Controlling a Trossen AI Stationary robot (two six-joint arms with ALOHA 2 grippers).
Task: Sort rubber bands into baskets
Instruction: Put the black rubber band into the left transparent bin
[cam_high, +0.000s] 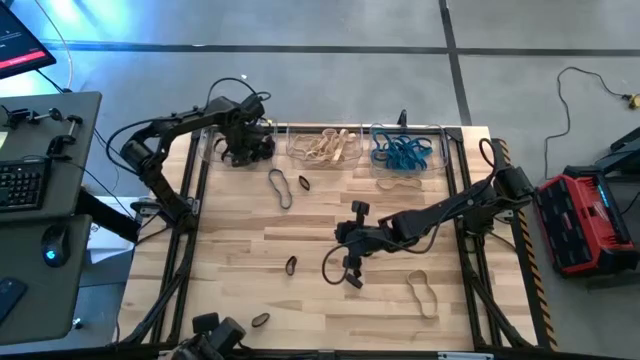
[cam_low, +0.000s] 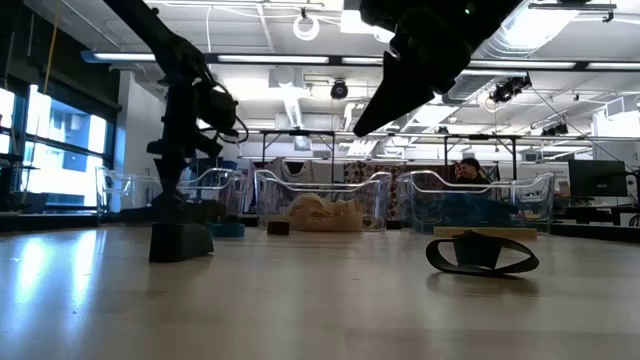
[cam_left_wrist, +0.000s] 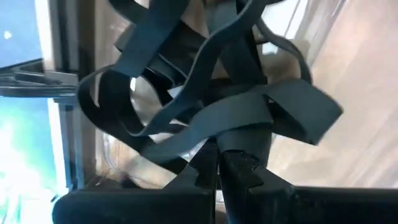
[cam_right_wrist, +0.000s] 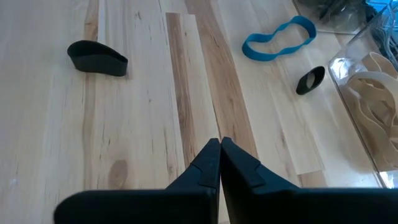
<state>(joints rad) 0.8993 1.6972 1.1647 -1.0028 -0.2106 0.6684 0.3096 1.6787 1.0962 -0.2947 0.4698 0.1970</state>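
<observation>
Pale wooden table (cam_high: 240, 260) with lighter and darker plank stripes. Three clear baskets: left basket (cam_high: 212, 146) holds black bands (cam_left_wrist: 205, 106), middle basket (cam_high: 322, 147) tan bands (cam_high: 330, 148), right basket (cam_high: 437, 150) blue bands (cam_high: 403, 152). Loose on the planks: black band (cam_right_wrist: 97, 58), blue band (cam_right_wrist: 278, 40), tan band (cam_high: 422, 291). Both arms dark.

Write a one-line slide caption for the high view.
Left gripper over the black-band basket; right gripper shut at mid-table among loose rubber bands.
</observation>
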